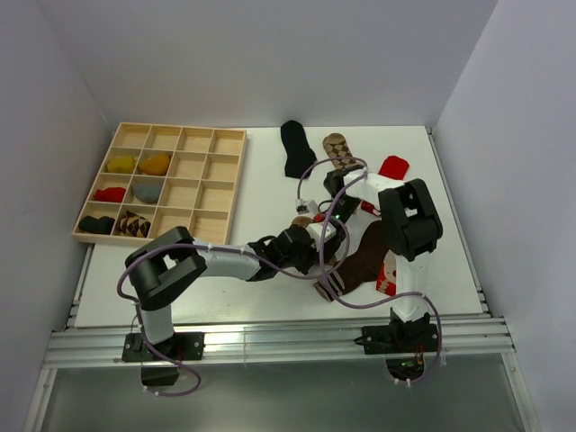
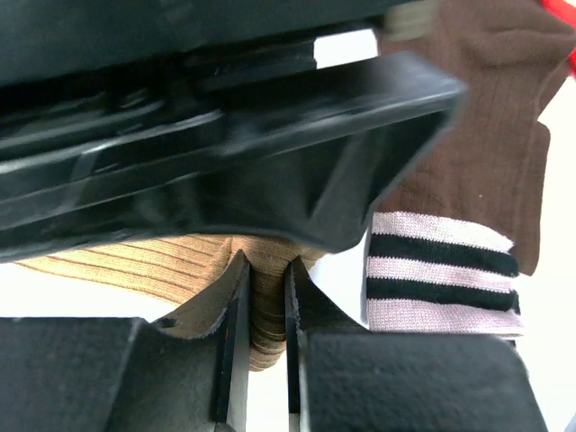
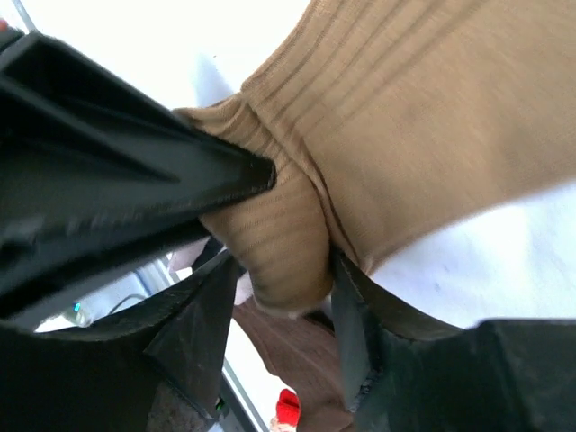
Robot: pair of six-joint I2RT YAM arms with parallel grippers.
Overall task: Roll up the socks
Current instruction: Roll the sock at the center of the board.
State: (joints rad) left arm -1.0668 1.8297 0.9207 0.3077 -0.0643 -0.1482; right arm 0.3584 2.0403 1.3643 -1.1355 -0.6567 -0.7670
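Your left gripper (image 2: 267, 274), almost closed, pinches the tan sock (image 2: 126, 261); the right gripper (image 3: 283, 274) opposite straddles the sock's fold widely, hold uncertain.

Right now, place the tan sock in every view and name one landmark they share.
Top external: tan sock near centre, mostly covered.
Left wrist: tan sock lower centre, pinched in the left gripper.
Right wrist: tan sock upper right, a fold inside the right gripper.
Shared landmark: dark brown sock, beside it in all three.
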